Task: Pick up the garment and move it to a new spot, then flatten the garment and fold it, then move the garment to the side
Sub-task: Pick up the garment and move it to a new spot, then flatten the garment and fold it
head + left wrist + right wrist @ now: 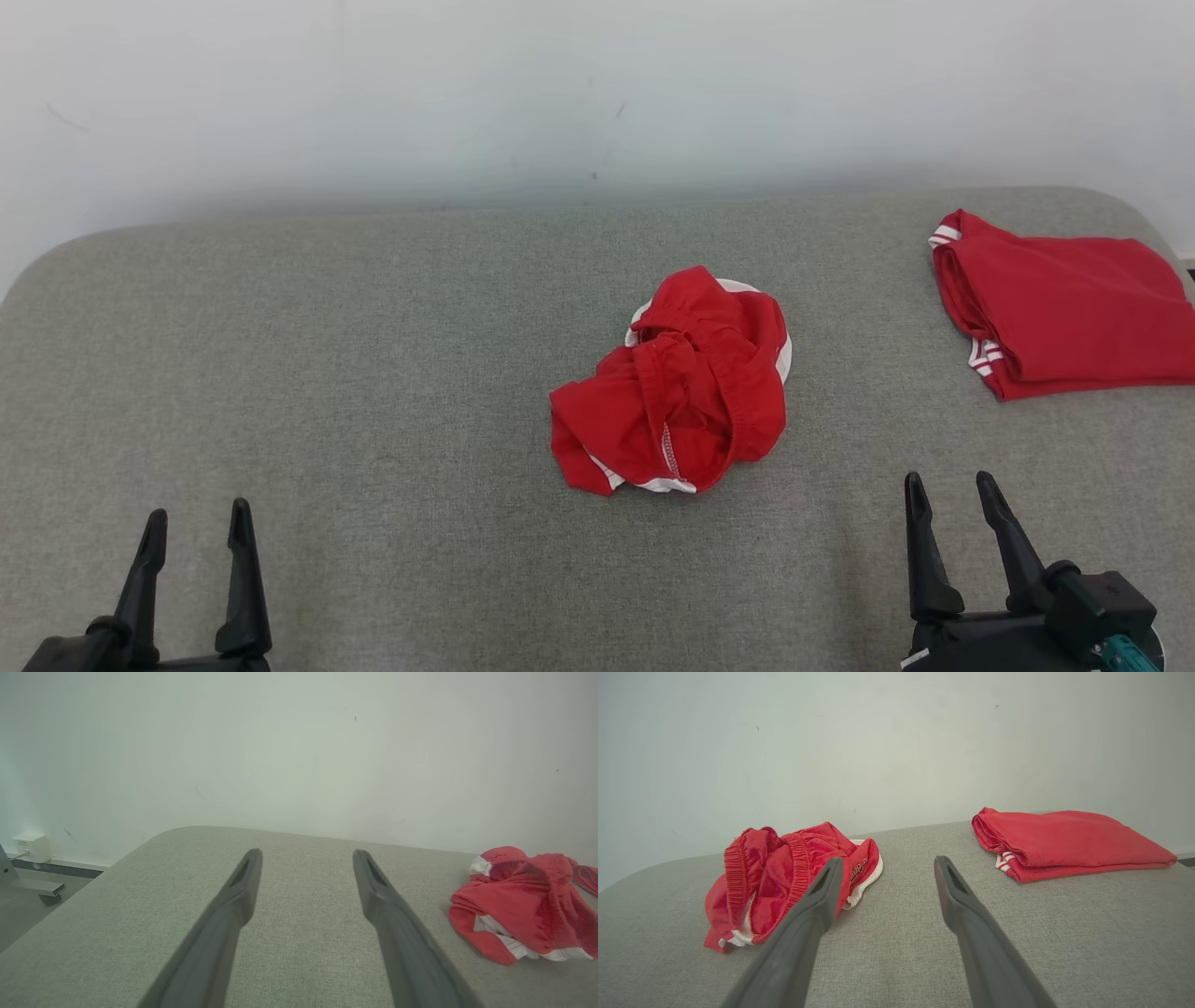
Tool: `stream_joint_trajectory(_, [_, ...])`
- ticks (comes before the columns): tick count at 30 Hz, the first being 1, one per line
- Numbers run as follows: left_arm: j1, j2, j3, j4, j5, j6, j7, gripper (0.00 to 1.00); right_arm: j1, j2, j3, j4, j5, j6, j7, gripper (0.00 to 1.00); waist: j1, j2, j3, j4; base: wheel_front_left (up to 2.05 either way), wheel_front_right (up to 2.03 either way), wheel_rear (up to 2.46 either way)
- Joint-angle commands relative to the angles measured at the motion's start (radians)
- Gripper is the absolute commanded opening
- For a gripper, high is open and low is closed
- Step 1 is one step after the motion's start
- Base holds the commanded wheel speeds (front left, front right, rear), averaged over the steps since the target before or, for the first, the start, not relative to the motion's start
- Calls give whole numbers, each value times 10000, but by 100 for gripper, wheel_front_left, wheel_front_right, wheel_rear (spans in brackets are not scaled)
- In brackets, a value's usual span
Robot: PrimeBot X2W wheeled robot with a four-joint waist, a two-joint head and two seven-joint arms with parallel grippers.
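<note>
Left gripper (199,509) and right gripper (949,478), nearest the head camera, are pointing across the near edge of the grey padded surface (373,392). The crumpled red garment (677,383), trimmed in white, is lying in a heap at the middle of that surface, well apart from both grippers and somewhat nearer the right one; a folded red garment (1064,313) is lying at the far right edge.

Likely faults from here: a pinch taken on one loose fold of the heap is liable to lift the cloth twisted, making the flattening harder; a grasp pushed too deep is risking a catch on the soft covering beneath; a new spot chosen too far right is inviting overlap with the folded piece, which, being the same colour, is also open to being mistaken for the target.

Jaws: both pairs are standing wide apart, holding nothing and touching neither piece of cloth. In the right wrist view one finger is crossing the heap in the picture only; the head view is showing a clear gap.
</note>
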State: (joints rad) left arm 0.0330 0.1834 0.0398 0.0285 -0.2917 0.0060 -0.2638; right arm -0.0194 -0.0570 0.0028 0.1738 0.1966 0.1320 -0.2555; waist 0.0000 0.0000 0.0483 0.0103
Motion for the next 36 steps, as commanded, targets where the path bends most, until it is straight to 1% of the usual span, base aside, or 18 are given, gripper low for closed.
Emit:
stream_joint_trajectory(1, [84, -81, 90, 50, 126, -85, -2, 100, 72, -55, 1, -25, 68, -23, 2, 100, 0, 0, 6, -5, 0, 0, 0])
stream_joint_trajectory(12, [-34, -577, 645, 241, 745, -678, -3, 100, 62, -88, 57, 36, 109, -23, 48, 100, 0, 0, -38, -25, 0, 0, 0])
stream_joint_trajectory(17, [-286, -727, 451, 304, 1039, -879, -3, 100, -16, -72, 71, 60, 115, -23, 44, 100, 0, 0, -5, -57, 0, 0, 0])
stream_joint_trajectory(20, [-654, -781, 12, 440, 1194, -1026, -3, 100, -79, -56, 107, 73, 119, -23, 28, 100, 0, 0, 49, -134, 0, 0, 0])
stream_joint_trajectory(25, [-1616, -918, -1299, 803, 1489, -1262, -3, 100, -211, -36, 174, 147, 193, -23, 2, 100, 0, 0, 198, -398, 0, 0, 0])
stream_joint_trajectory(26, [-1616, -918, -1299, 803, 1489, -1262, -3, 100, -211, -36, 174, 147, 193, -23, 2, 100, 0, 0, 198, -398, 0, 0, 0])
stream_joint_trajectory(30, [-2628, -992, -2484, 1333, 1474, -1349, -2, 100, -375, -7, 250, 179, 223, -23, -19, 100, 0, 0, 404, -777, 0, 0, 0])
stream_joint_trajectory(36, [-3965, -997, -4279, 2297, 1208, -1352, -2, 100, -617, 35, 322, 275, 331, -23, -84, 100, 0, 0, 853, -1552, 0, 0, 0])
